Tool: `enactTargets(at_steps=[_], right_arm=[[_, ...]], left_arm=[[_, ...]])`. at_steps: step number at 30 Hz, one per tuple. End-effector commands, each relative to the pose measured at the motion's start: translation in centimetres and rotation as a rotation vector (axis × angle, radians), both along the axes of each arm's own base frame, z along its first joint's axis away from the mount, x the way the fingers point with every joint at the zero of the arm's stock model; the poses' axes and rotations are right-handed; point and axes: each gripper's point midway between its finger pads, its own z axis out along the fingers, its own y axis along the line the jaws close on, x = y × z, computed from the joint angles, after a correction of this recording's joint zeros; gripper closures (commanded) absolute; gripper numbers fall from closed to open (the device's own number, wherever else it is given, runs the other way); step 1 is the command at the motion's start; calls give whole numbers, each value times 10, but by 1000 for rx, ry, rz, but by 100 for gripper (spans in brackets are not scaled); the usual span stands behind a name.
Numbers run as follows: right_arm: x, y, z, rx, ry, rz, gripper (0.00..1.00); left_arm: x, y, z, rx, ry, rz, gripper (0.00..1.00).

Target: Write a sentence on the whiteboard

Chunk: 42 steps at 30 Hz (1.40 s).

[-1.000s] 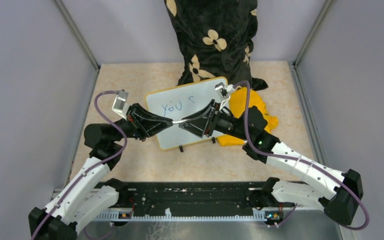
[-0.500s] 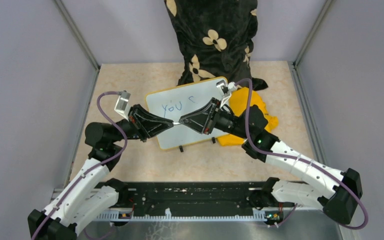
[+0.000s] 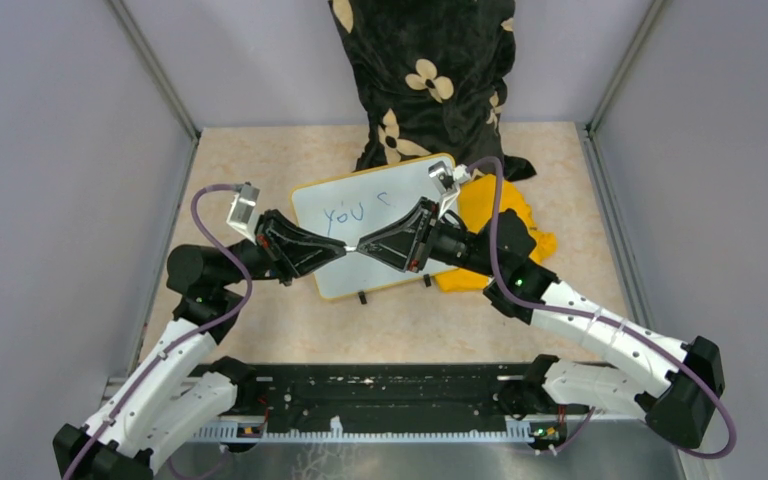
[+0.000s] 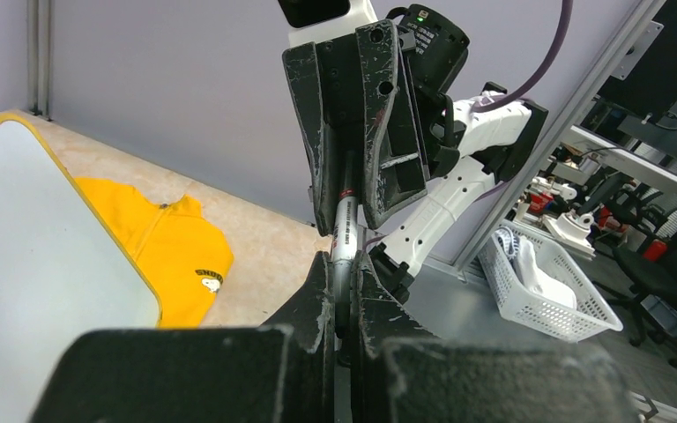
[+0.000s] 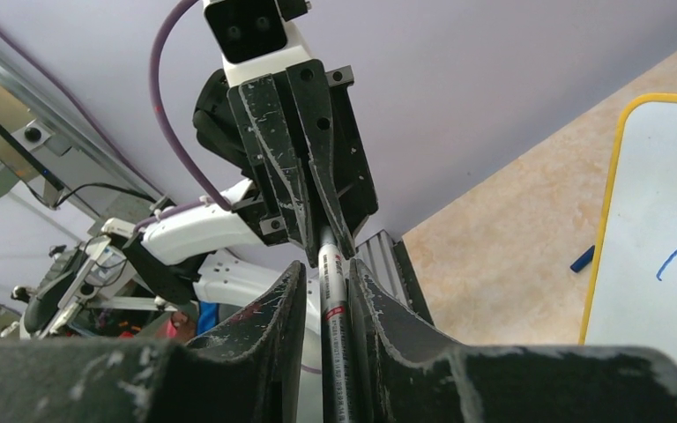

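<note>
The whiteboard (image 3: 390, 185) lies flat mid-table; it also shows in the left wrist view (image 4: 35, 247) and the right wrist view (image 5: 661, 203). The sentence (image 3: 345, 212) reads "you c" in blue. My two grippers meet tip to tip above the board's near half, with a grey marker (image 3: 355, 245) running between them. My left gripper (image 4: 342, 264) is shut on the marker (image 4: 345, 233). My right gripper (image 5: 326, 269) has its jaws slightly apart around the marker (image 5: 333, 291), with a thin gap on one side.
A yellow cloth (image 3: 505, 215) lies at the board's right edge under my right arm. A black floral cloth (image 3: 425, 80) hangs at the back. A small blue cap (image 5: 582, 258) lies on the table beside the board. Grey walls stand on both sides.
The two grippers have closed the small gap between their tips, so less of the marker shows between them. The writing on the board is unchanged.
</note>
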Motion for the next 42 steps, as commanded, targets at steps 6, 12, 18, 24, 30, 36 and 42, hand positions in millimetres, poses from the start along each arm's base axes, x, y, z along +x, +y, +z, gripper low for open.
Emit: enactTargets(at_steps=[6,12,18,24,30,36,42], right_arm=[[-15,-9,44,106,-90,45,79],[-19,-9,47,131,-92,63,99],[-19,-16,49,132,-107,33,100],[10,-49,40,42,-132,-247,100],[64,-110,-11,-208,-105,-689,100],[91,-149,-54,-441,-96,-920,100],[92,-147,-57,-446,-135,-918,100]], left_arm=[[2,0,6,6,-21,15,100],[2,0,2,12,-16,13,100],[10,2,-1,18,-15,70,46],[39,29,7,-27,7,353,1],[96,74,-26,66,137,762,1],[141,109,-72,227,318,1049,1],[152,121,-108,391,270,1122,1]])
